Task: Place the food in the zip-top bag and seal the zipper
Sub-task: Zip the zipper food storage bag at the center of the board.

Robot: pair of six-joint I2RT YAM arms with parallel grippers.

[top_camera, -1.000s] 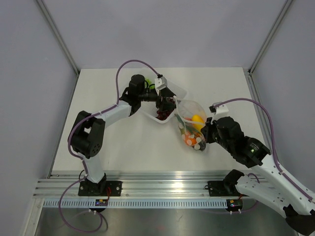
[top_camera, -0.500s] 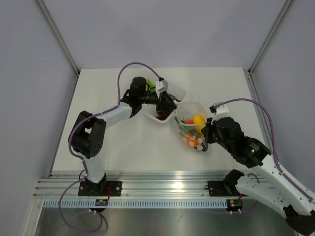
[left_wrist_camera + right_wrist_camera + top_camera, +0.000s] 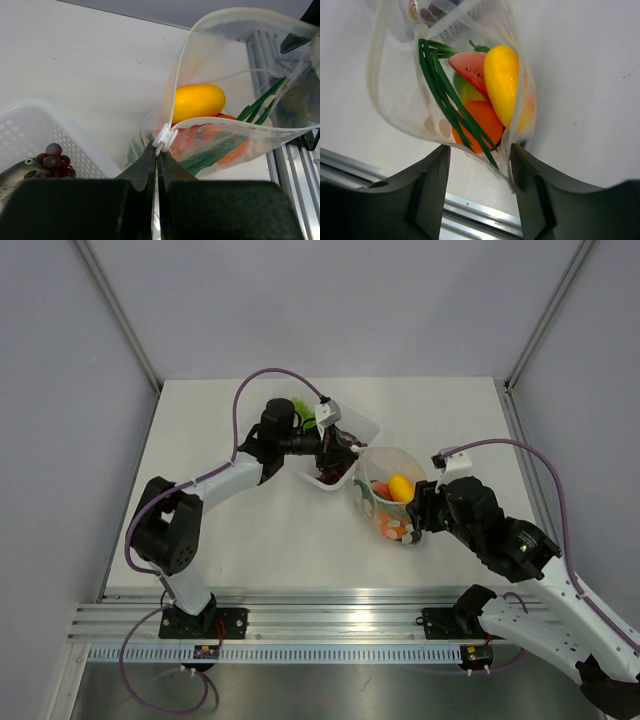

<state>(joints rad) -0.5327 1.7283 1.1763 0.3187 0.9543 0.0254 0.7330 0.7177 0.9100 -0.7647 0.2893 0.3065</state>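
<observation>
The zip-top bag (image 3: 388, 502) stands right of the worktop's (image 3: 250, 530) middle, just beside the white tray (image 3: 365, 427) on the tray's near-right side. It is thin, clear, crinkly film with its mouth gaping in a round loop. Along that mouth runs the zipper (image 3: 176, 75), a pale raised strip carrying a small white plastic slider (image 3: 165, 137). Through the film the food shows: a smooth, glossy yellow piece (image 3: 501, 80) shaped like an oval, a red watermelon slice (image 3: 470, 66) with dark seeds, a rounded orange piece (image 3: 475, 122) and the long, thin stalks of a green onion (image 3: 440, 85). A cluster of dark, beaded grapes (image 3: 52, 160) lies in the tray, whose wall is perforated plastic. The left gripper (image 3: 156, 150) has its matte black fingers pressed together on the bag's rim just below the slider. The right gripper (image 3: 480, 150) stands with its fingers apart, the bag's rim between them. A second ago the bag leaned over toward the near-right corner with a flatter mouth, the right gripper was clamped on its rim, and the left gripper was spread over the tray. Now the bag sits more upright, the left fingers have closed on its rim, and the right fingers have let go.
</observation>
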